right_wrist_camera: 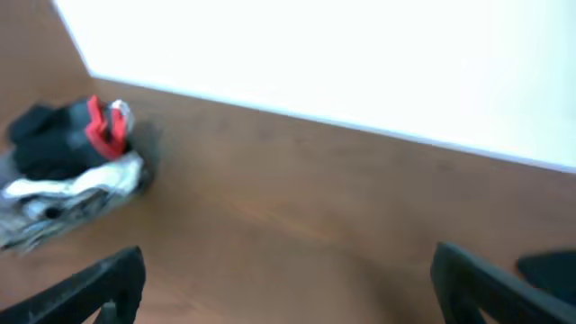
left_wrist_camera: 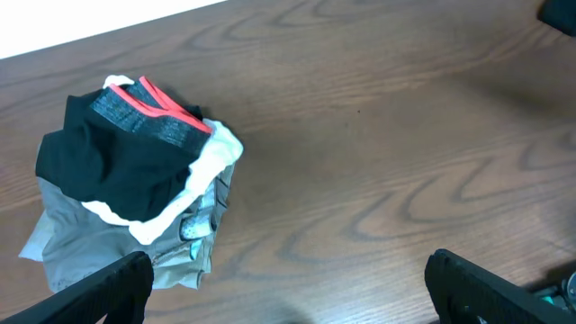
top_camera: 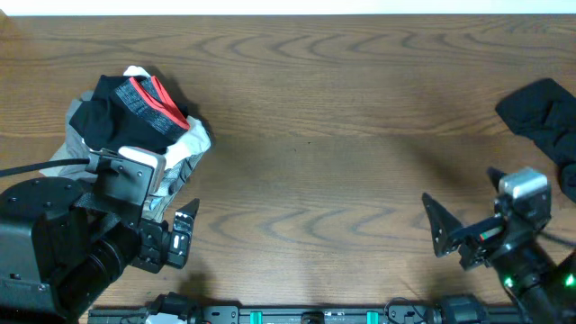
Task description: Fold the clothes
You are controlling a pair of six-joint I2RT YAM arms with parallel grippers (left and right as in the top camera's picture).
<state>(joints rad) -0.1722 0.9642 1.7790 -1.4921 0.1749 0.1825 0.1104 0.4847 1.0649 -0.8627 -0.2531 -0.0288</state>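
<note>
Wooden table (top_camera: 342, 135), heaped clothes (top_camera: 135, 112), white wall (right_wrist_camera: 360, 54)

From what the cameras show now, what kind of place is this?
Probably a robot test bench: a wooden table by a white wall, the left gripper and right gripper open over it, and a pile of clothes at one side.

No text, label, brand or number can be read on anything here.

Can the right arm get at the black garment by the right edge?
Probably yes: the black garment lies near the open right gripper, with only bare table between them.
</note>
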